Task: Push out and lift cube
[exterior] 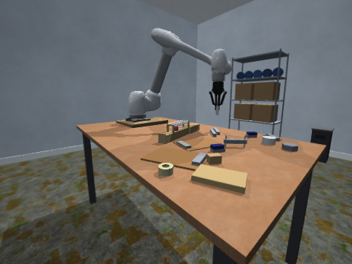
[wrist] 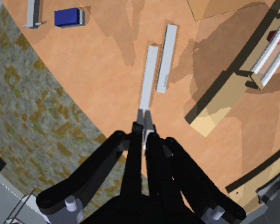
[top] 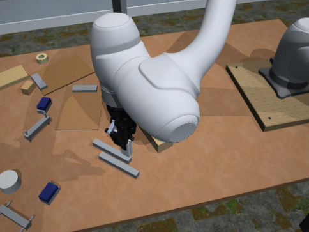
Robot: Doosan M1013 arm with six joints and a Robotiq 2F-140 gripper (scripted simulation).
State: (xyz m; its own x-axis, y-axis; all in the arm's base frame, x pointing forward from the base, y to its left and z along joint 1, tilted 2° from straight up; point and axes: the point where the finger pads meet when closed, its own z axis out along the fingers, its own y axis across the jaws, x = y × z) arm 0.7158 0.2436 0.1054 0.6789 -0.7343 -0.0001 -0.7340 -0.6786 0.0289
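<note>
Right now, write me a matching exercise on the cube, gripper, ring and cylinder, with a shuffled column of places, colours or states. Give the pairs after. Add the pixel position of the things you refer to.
1. Red cube (exterior: 176, 129) (wrist: 272, 36)
2. Gripper (top: 127, 147) (exterior: 217, 110) (wrist: 142, 117)
3. Ring (top: 41, 61) (exterior: 166, 171)
4. Cylinder (top: 9, 182) (exterior: 269, 140)

A. White
B. Shut, above the table (top: 198, 163) (exterior: 262, 193) (wrist: 95, 85)
C. Inside the channel (top: 164, 147) (exterior: 166, 137) (wrist: 215, 107)
D. Pale yellow

Pairs: 1-C, 2-B, 3-D, 4-A
</note>
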